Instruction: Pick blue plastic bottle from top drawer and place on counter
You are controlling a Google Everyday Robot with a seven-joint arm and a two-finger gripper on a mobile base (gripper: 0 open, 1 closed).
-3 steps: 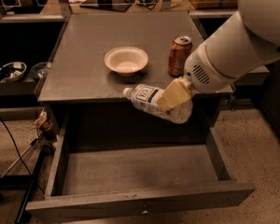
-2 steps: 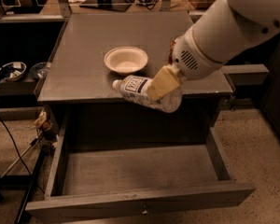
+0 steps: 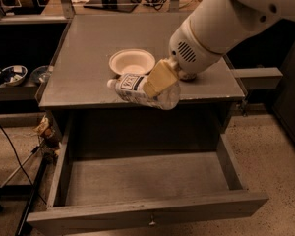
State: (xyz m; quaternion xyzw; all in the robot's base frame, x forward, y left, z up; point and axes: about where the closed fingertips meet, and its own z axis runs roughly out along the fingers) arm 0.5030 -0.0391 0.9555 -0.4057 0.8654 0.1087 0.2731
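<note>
My gripper [image 3: 160,80] is shut on the blue plastic bottle [image 3: 137,88], which hangs on its side in the air with its white cap pointing left. The bottle hovers over the front edge of the counter [image 3: 88,58], just in front of the white bowl. Below it the top drawer [image 3: 142,181] is pulled out, and its grey floor shows nothing lying on it. The white arm comes down from the upper right and covers the right rear part of the counter.
A white bowl [image 3: 132,61] sits on the counter just behind the bottle. A dark side shelf at the left holds small bowls [image 3: 12,73]. Cables and a stand leg lie on the floor at the lower left.
The arm has carried the bottle leftward and slightly up, from the counter's front right toward the bowl. The red-orange can seen earlier is now hidden behind the arm.
</note>
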